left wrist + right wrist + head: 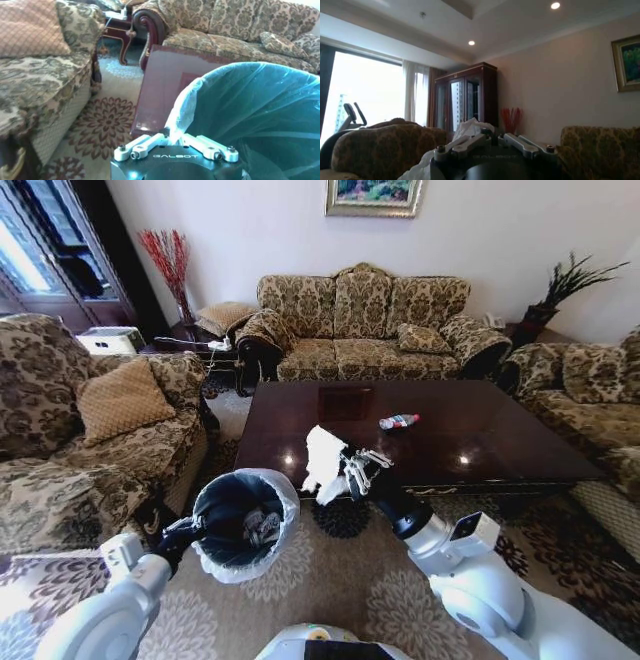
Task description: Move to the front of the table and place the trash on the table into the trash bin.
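Bottle (399, 421) on glossy table (480, 435), sofas around

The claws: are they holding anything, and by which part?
Right claw grips crumpled white paper by its edge. Left claw clamps the trash bin by its bagged rim.

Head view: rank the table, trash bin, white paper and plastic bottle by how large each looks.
1. The table, by far the largest.
2. The trash bin, held at its rim by the left hand.
3. The white paper, gripped in the right hand; nearer the camera than the bottle.
4. The plastic bottle, smallest.
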Controlling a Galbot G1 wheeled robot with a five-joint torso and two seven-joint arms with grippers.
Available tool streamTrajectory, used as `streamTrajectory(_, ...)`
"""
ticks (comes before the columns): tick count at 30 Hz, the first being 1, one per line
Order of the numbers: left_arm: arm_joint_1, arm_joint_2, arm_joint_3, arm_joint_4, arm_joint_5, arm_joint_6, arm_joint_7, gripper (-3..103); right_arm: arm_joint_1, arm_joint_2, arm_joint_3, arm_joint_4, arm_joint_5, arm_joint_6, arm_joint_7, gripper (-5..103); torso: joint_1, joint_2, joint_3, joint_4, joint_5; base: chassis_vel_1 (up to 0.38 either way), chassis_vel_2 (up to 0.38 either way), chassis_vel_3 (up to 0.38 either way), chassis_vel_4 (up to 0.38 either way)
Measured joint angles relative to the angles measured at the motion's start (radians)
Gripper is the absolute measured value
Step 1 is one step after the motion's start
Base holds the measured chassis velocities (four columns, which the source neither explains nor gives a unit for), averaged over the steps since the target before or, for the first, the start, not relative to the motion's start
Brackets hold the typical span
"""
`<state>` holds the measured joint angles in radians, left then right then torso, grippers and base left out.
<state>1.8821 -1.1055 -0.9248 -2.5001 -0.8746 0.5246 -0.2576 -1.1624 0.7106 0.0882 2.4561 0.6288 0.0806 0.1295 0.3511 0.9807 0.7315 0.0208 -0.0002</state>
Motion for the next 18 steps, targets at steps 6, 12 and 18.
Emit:
streamTrajectory(6, -0.003, 0.145, -0.001, 0.000, 0.018, 0.012, 0.051, 0, -0.024, 0.012, 0.045, -0.020, 0.006, -0.010, 0.000, 0, 0.001, 0.000, 0.000, -0.0003, 0.0001, -0.044, 0.045, 0.052, -0.029)
streamTrajectory(12, 0.007, 0.272, -0.023, 0.000, 0.066, 0.013, 0.129, 0, -0.028, 0.012, 0.122, 0.008, 0.059, -0.022, 0.000, 0, -0.001, 0.000, -0.001, 0.0001, -0.0001, 0.000, 0.000, 0.000, 0.000)
streamTrajectory(18, -0.011, 0.506, -0.052, 0.010, -0.046, -0.009, 0.099, 0, -0.024, -0.017, 0.167, 0.043, 0.130, -0.048, 0.000, 0, -0.001, 0.000, 0.000, 0.0000, -0.0001, 0.000, 0.000, 0.000, 0.000)
